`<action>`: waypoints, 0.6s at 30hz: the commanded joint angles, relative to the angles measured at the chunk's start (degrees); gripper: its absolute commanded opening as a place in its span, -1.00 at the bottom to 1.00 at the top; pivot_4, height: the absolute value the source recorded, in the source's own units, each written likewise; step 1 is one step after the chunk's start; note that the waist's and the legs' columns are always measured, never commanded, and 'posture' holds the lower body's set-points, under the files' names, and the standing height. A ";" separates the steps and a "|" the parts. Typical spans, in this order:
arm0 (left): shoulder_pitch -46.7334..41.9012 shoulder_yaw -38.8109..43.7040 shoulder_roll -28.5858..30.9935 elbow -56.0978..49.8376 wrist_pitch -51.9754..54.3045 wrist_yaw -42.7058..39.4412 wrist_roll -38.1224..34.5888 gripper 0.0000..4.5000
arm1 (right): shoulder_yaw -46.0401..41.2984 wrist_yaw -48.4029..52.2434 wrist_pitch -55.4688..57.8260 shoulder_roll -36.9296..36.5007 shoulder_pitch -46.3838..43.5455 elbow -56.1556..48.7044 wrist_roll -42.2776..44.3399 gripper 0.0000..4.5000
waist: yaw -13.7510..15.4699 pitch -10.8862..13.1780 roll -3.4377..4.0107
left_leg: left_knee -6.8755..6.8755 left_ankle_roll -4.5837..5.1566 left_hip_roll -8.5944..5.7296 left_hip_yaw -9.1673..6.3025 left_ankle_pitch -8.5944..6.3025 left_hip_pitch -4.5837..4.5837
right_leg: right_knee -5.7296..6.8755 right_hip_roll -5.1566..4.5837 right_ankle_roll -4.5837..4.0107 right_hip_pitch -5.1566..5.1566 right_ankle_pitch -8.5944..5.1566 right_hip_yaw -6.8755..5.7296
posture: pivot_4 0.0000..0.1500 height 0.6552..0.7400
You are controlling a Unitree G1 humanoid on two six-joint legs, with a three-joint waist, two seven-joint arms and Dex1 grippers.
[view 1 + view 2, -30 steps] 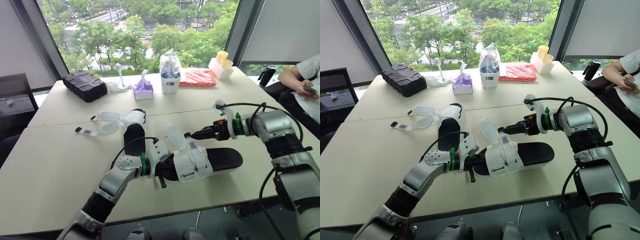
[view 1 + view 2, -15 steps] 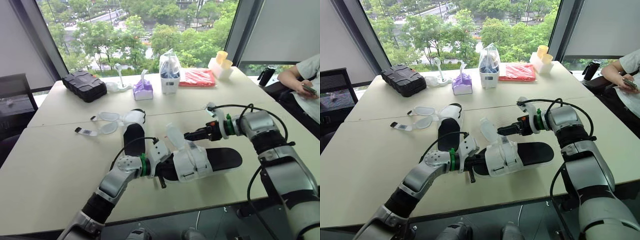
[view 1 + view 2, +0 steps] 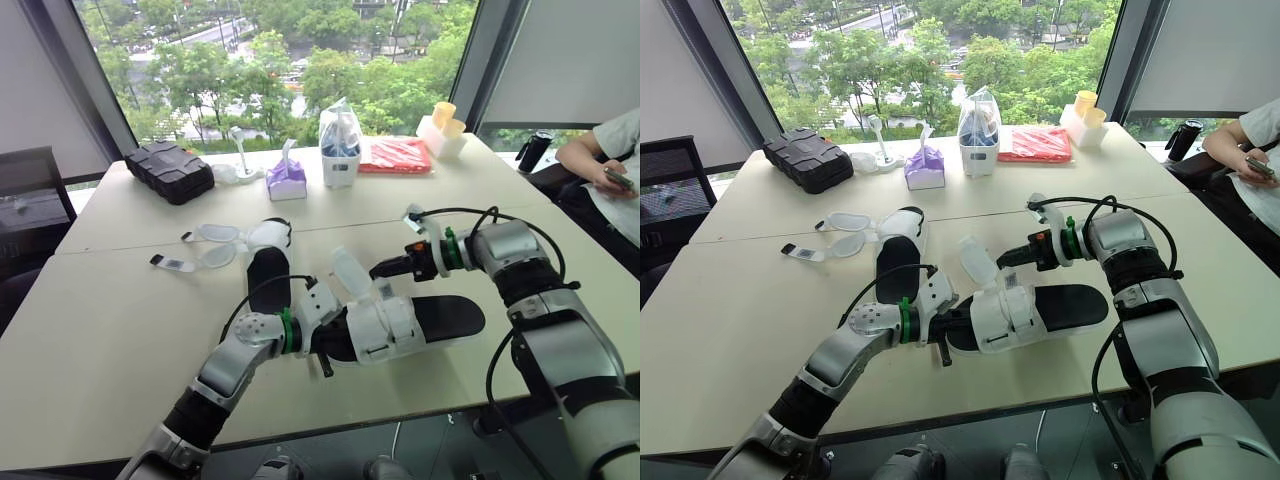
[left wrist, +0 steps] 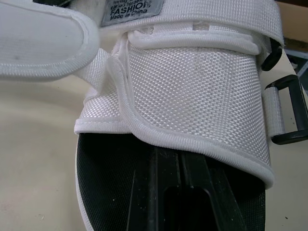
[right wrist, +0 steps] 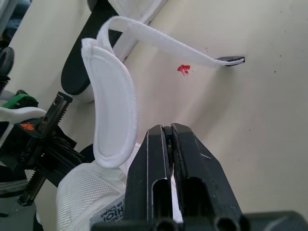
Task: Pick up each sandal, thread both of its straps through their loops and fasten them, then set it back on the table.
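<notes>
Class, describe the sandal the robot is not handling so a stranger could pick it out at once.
On the pale table by the window, look left of centre, nearer than the purple tissue box. The sandal there has a black footbed and white straps splayed out flat; the other sandal lies between the robot's arms.

The sandal (image 4: 192,91) is coarse woven cloth (its footbed (image 4: 106,178) matt black), the table (image 3: 100,330) smooth.
</notes>
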 commanded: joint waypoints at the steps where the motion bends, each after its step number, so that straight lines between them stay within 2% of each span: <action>1: 1.64 -1.59 0.45 1.97 2.30 0.22 1.53 -1.00 | -2.44 2.39 4.63 -2.38 -1.11 -7.22 3.26 -0.99 | 0.03 0.00 0.00 | -0.01 0.00 0.00 -0.01 0.00 -0.01 | 0.00 0.00 0.00 -0.01 0.00 0.00 | 1.00 1.00; 10: 1.51 -2.47 1.25 1.28 4.28 -1.39 1.34 -1.00 | -10.11 -0.77 19.03 -6.11 -0.18 -28.91 14.72 -0.99 | 0.07 0.00 0.00 | -0.06 0.00 0.01 -0.06 -0.01 -0.06 | -0.01 0.00 0.00 -0.07 0.00 -0.02 | 1.00 1.00; 18: 1.13 -3.04 1.81 1.30 4.31 -2.61 1.57 -1.00 | -11.79 -4.38 21.23 -6.31 -0.62 -33.69 19.42 -0.99 | 0.02 0.00 0.00 | -0.06 0.00 0.01 -0.06 -0.01 -0.08 | -0.02 -0.01 0.00 -0.09 0.00 -0.02 | 1.00 1.00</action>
